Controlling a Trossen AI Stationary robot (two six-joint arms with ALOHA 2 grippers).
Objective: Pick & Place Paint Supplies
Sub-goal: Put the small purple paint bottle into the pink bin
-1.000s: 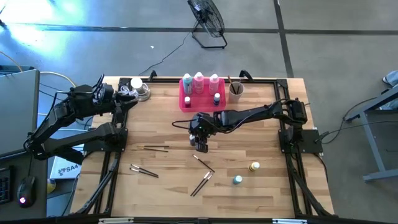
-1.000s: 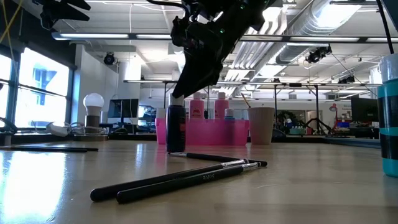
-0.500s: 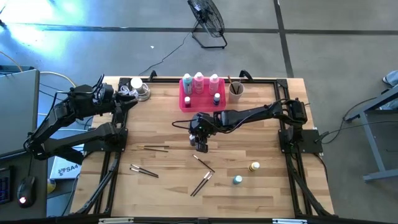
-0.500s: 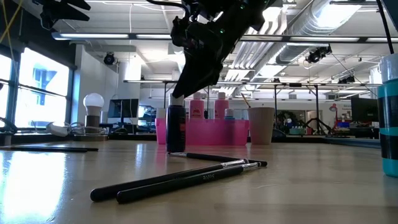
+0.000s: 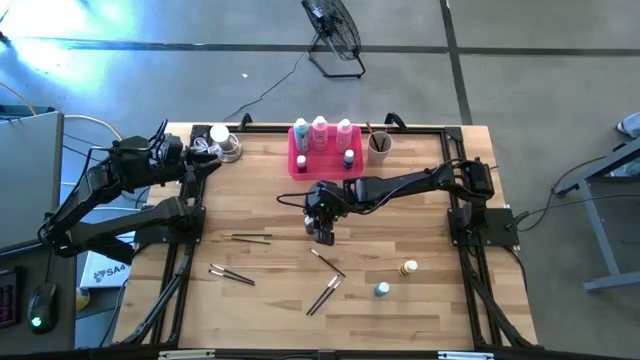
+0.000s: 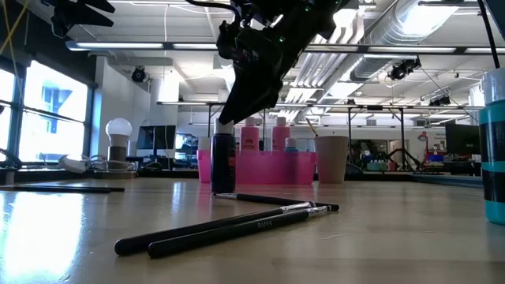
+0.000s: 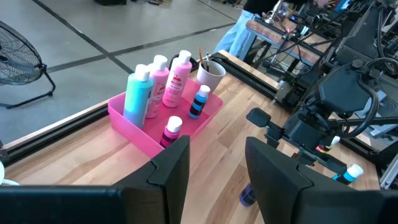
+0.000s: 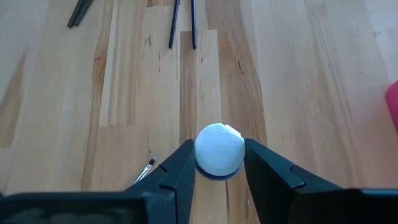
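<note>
My right gripper (image 8: 217, 168) hangs over the middle of the pale wooden table (image 5: 270, 310), its two dark fingers (image 8: 177, 171) pressed against either side of a tiny purple bottle with a white cap (image 8: 219, 151), pinching it just below the cap. From table height the bottle (image 6: 223, 163) stands upright on the wood, its base down, in front of the bright pink rectangular tray (image 6: 260, 168). My left gripper (image 7: 214, 168) waits back at the table's left rear corner with its fingers spread apart and nothing between them.

The tray (image 5: 300, 165) sits at the back of the table and holds three taller white-capped bottles, one teal (image 7: 138, 94) and two pink (image 7: 178, 78), plus a tiny blue bottle (image 7: 200, 102) and a tiny dark red bottle (image 7: 171, 132). Just beside the tray stands a pale beige cup (image 5: 379, 146).

Thin black paintbrushes lie scattered on the near half of the table: one pair (image 5: 250, 238) to the left, another (image 5: 231, 275) nearer the front edge, one (image 5: 327, 263) just ahead of my right gripper, and a side-by-side pair (image 5: 323, 296) beyond it. A tiny yellow bottle (image 5: 409, 268) and a tiny teal bottle (image 5: 381, 290) stand near each other on the right front
</note>
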